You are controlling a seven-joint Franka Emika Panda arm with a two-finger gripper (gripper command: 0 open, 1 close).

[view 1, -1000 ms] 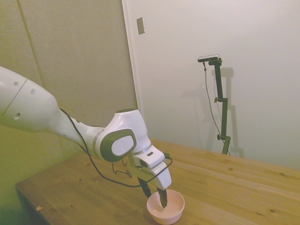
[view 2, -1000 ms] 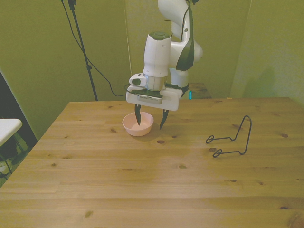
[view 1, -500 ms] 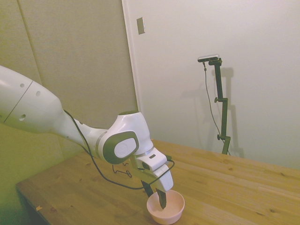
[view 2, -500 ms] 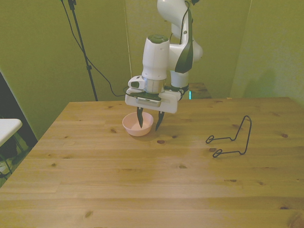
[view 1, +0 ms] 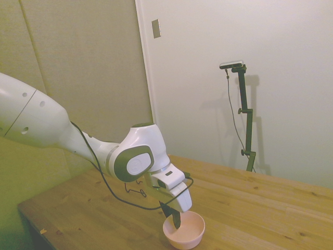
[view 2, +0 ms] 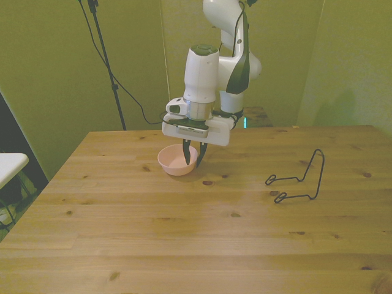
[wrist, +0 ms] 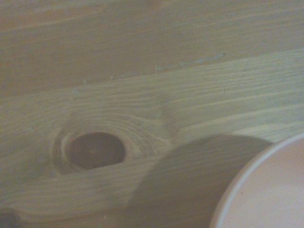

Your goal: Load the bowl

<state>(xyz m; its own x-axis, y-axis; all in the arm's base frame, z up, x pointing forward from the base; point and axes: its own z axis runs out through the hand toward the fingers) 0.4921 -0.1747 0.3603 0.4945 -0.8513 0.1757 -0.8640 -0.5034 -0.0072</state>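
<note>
On wooden table [view 2: 184,233], toward front view's left: pale pink bowl [view 2: 174,162] upright, gripper [view 2: 192,157] w/ fingers astride its rim nearer front view's right; black wire rack [view 2: 300,180] well apart at right.

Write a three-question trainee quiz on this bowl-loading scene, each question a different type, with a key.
1. True or false: the gripper is shut on the rim of the bowl.
2. Multiple choice: the black wire rack stands A) inside the bowl, B) apart from the bowl toward the front view's right, C) under the gripper.
3. Fill in: in the wrist view, the dark oval mark in the table is a wood ____.

Key
1. False: one finger is inside, one outside, not closed on the rim.
2. B.
3. Knot.
</note>
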